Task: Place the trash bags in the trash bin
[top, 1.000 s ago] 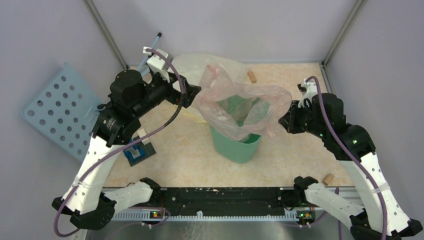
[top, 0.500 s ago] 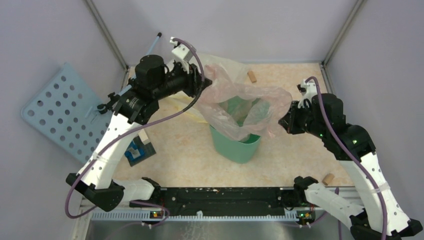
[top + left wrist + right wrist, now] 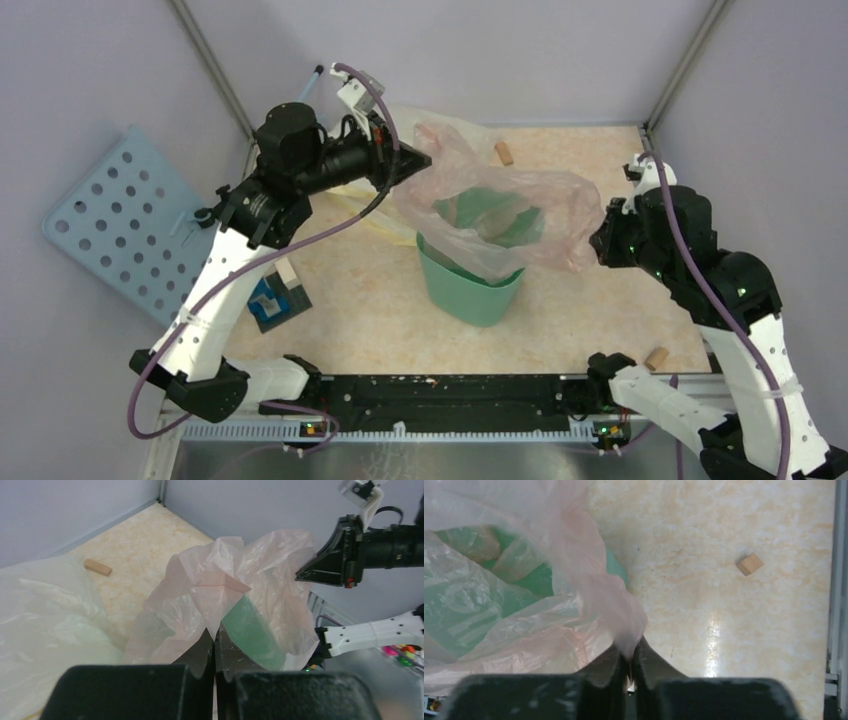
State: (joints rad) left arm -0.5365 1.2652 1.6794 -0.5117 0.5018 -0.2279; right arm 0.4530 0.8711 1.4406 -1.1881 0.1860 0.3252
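Over trash bin (image 3: 470, 297): left gripper (image 3: 424, 158), right gripper (image 3: 598, 243) pinching trash bag (image 3: 505, 200), seemingly taut.

The tabletop (image 3: 600, 320) is a pale, cream-and-peach marbled surface, glossy enough to catch the light. A mint-green trash bin (image 3: 470, 295) stands upright near its middle. Behind and left of the bin a large pale-yellow plastic bag (image 3: 45, 615) lies crumpled. A small wooden block (image 3: 504, 152) lies near the far edge, just beyond the bin, and a second wooden block (image 3: 656, 356) sits near the front right corner. A small blue-and-black object (image 3: 272, 302) lies near the left edge.
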